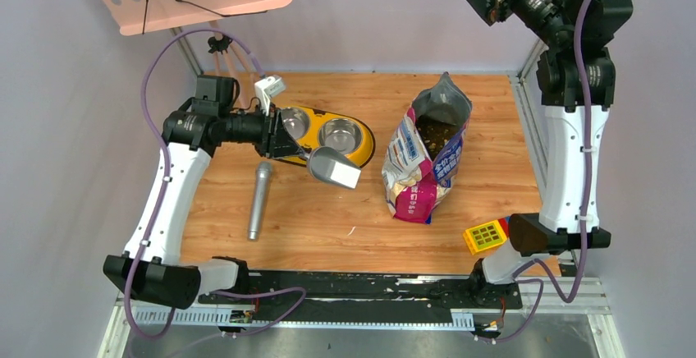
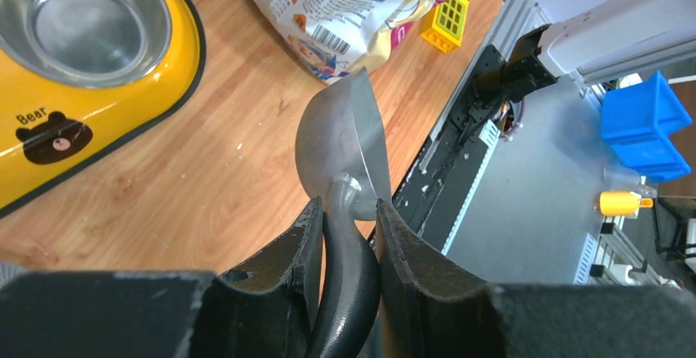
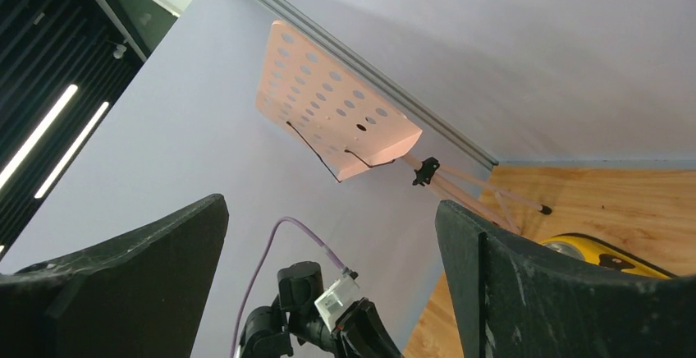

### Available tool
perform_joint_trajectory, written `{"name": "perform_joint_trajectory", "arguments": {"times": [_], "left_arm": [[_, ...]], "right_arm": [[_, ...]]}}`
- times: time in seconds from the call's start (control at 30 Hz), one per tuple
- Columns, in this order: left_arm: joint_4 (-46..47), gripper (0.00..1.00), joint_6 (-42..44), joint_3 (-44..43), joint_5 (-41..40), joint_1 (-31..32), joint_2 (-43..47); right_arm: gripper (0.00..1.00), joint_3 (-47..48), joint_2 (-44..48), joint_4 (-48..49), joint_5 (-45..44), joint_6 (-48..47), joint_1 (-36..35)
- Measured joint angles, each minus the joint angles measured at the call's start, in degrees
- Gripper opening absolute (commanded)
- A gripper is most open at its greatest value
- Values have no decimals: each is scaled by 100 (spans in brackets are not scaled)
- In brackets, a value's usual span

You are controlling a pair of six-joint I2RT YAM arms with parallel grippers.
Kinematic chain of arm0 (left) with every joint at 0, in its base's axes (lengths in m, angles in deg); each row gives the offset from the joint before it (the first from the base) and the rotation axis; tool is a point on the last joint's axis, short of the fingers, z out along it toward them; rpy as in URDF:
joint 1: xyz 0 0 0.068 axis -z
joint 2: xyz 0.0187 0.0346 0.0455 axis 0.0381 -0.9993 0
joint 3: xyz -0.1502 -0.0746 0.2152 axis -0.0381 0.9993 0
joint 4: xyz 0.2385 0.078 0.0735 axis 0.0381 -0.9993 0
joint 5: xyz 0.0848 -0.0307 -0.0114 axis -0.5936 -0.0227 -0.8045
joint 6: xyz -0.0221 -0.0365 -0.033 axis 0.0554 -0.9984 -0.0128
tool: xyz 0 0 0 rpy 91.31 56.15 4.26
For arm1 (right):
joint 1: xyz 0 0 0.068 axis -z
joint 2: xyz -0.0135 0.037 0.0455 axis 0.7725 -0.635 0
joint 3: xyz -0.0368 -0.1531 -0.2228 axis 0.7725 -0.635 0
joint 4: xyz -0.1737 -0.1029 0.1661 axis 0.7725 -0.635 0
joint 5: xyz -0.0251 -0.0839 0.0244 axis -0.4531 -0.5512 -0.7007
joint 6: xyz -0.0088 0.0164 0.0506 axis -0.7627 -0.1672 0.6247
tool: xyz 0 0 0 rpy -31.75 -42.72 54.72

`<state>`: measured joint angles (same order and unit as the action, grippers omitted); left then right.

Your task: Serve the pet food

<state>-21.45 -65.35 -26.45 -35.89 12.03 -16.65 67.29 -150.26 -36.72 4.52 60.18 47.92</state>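
the pet food point(image 1: 435, 133) is seen as a dark brown granular mass inside the open mouth of a cat food bag point(image 1: 420, 173), which is set on the wooden table point(image 1: 312, 222) right of centre, its mouth turned toward the far edge. the left gripper point(image 2: 349, 208) is closed on the handle of a metal scoop point(image 2: 341, 149); in the left wrist view the dark handle is pinched between both fingers and the grey bowl of the scoop is held out beyond them, above the wood. from above, the scoop is seen just near and right of a yellow feeder point(image 1: 313, 125), well apart from the bag. the feeder is placed left of centre toward the far side, and two steel bowls are seated in it; the bare shiny bottom of one steel bowl point(image 2: 78, 21) is shown in the left wrist view. a grey rod-shaped object point(image 1: 260, 200) is laid on the table near the feeder, on its near side. a yellow block point(image 1: 484, 236) is found at the near right corner, beside the base of the right arm. the right gripper point(image 3: 330, 206) is raised high at the far right with its jaws spread wide and nothing between them; a pink perforated panel point(image 3: 332, 120) is framed past its fingers.
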Motion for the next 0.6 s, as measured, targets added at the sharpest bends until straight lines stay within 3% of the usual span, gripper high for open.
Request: {"name": "perform_joint_trajectory", "arguments": {"times": [0.2, 0.5, 0.6], "left_arm": [[236, 0, -70, -203, 57, 282, -216], [1012, 0, -221, -1965, 50, 570, -535], [1421, 0, -450, -2398, 55, 575, -533]], "right_arm": [[100, -671, 619, 28, -229, -811, 162], [100, -3987, 2312, -798, -214, -3770, 205], [100, -4168, 2542, -1423, -321, -4371, 205]]}}
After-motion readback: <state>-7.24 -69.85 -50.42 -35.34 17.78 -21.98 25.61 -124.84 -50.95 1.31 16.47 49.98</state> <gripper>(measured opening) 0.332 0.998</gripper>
